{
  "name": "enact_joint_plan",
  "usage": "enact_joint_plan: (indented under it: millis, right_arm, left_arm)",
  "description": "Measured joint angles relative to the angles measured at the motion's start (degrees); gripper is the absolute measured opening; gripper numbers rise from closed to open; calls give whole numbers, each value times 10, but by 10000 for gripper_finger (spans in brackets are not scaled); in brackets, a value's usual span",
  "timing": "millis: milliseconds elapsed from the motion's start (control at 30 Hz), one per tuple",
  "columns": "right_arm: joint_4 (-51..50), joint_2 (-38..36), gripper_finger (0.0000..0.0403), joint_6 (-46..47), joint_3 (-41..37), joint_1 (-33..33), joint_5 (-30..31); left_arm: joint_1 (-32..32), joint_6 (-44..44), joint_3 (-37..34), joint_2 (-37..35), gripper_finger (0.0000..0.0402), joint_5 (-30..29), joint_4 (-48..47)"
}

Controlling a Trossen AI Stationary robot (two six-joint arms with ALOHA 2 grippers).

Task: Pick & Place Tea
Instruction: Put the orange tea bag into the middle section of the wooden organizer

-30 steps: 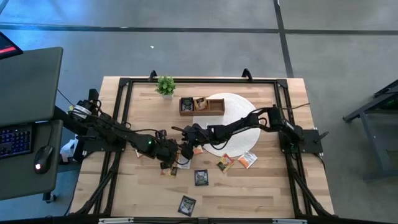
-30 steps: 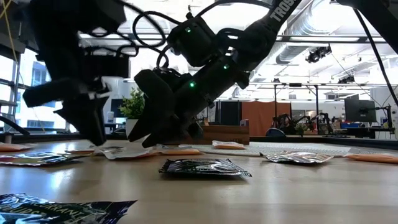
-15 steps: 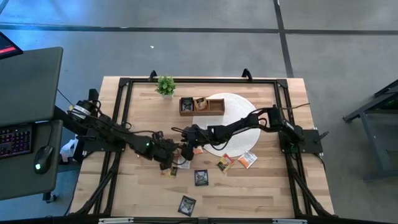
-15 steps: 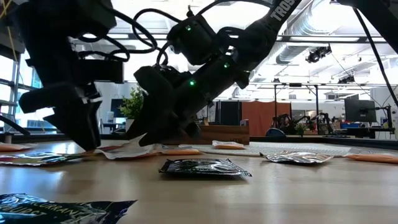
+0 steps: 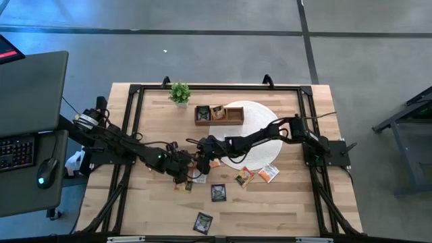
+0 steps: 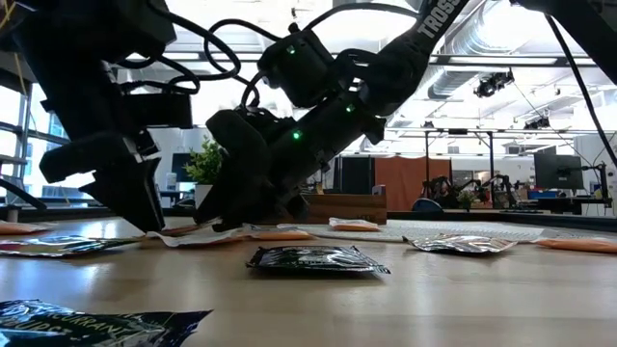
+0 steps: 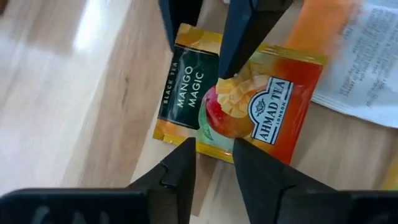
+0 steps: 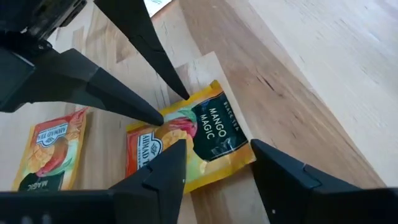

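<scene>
An orange-yellow "Mango Magic" tea sachet lies flat on the wood near the table's middle. Both grippers meet over it. My left gripper reaches in from the table's left, its fingers narrowly apart over one edge of the sachet. My right gripper comes from the right, open, fingers spread across the same sachet. A second orange sachet lies beside it. Other sachets are scattered toward the near edge. My left gripper slants down from the table's left. Its two fingertips rest on the sachet's orange end and the edge beside it. The sachet stays flat on the table. Whether an edge is pinched cannot be told. My right gripper slants down from the right. One fingertip sits on the printed fruit picture in the sachet's middle. The other finger stands at the black-panel edge; whether it touches I cannot tell.
The wooden compartment tray with sachets inside stands near the far edge on the round white mat, beside a small plant. A white printed sachet lies close by. A black sachet lies toward the near edge.
My left gripper has come down slightly to the sachet, its fingers opening a little. The right gripper has stayed almost still. The sachet has kept its place on the table.
</scene>
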Motion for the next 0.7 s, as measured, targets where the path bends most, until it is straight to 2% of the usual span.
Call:
enact_joint_plan:
  millis: [133,267,333,500,600,700]
  right_arm:
    - [1,0,100,0,-1,0,4]
    - [7,0,30,-11,-1,-1,22]
    - [10,0,8,-29,-1,-2,25]
    - [9,0,15,-55,-1,-1,49]
    - [-4,-1,4,-93,0,-5,52]
    - [-7,-1,7,-107,0,-13,55]
  left_arm:
    - [0,-5,0,1,104,-38,6]
    - [0,-7,-1,1,104,-44,5]
    - [0,-6,-1,1,104,-47,6]
    - [0,-4,-1,-5,104,-46,1]
    - [1,-4,-2,-8,106,-54,-6]
    - [1,-3,-2,-7,123,-72,-11]
